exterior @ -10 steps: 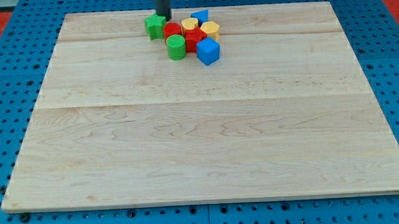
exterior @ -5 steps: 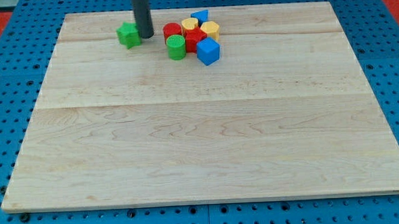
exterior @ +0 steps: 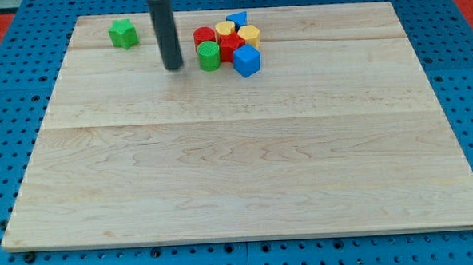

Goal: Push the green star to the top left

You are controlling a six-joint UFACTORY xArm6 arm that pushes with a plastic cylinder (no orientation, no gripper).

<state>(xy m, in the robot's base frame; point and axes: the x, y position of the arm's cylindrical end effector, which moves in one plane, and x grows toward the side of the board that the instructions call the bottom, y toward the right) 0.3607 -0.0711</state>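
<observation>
The green star (exterior: 123, 33) lies alone near the top left corner of the wooden board (exterior: 246, 164). My tip (exterior: 174, 67) rests on the board to the right of and below the star, apart from it. It stands just left of the green cylinder (exterior: 208, 55) without touching it.
A cluster sits at the top middle: a red cylinder (exterior: 203, 36), a red block (exterior: 231, 46), a yellow block (exterior: 223, 28), a yellow block (exterior: 250, 34), a blue block (exterior: 236, 20) behind them and a blue cube (exterior: 247, 61) at the lower right. Blue pegboard (exterior: 12, 118) surrounds the board.
The green star has slid left from beside the cluster towards the top left corner. My tip followed it left, then drew back down and right, away from the star.
</observation>
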